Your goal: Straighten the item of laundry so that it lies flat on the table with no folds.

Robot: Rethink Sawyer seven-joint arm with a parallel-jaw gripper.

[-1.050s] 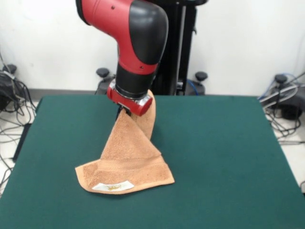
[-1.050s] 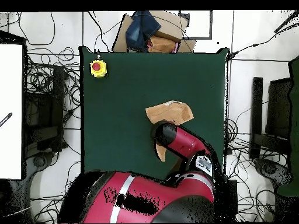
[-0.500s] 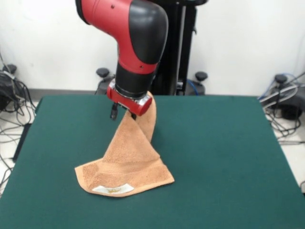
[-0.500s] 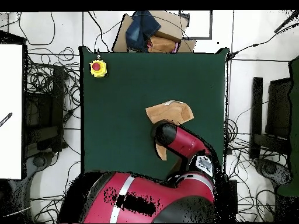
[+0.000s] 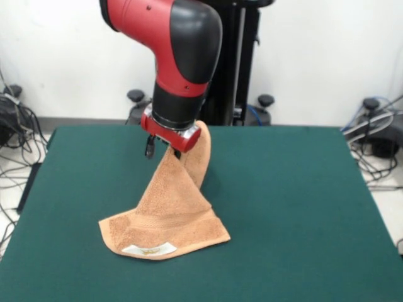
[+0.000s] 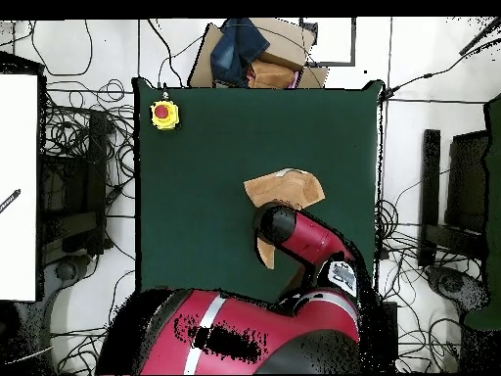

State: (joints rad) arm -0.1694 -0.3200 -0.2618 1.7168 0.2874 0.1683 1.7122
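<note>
The towel [image 5: 170, 214] is tan-orange terry with a woven band across it and a small white label [image 5: 149, 250] marked in gold. The tabletop [image 5: 302, 207] is plain dark green. The arm [image 5: 170, 44] is red and black. A yellow box [image 6: 164, 115] carries a red button.

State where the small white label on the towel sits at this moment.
In the front view, the label lies on the towel's lower edge, resting on the table nearest the camera, below and slightly left of the open gripper at the towel's upper part.
</note>
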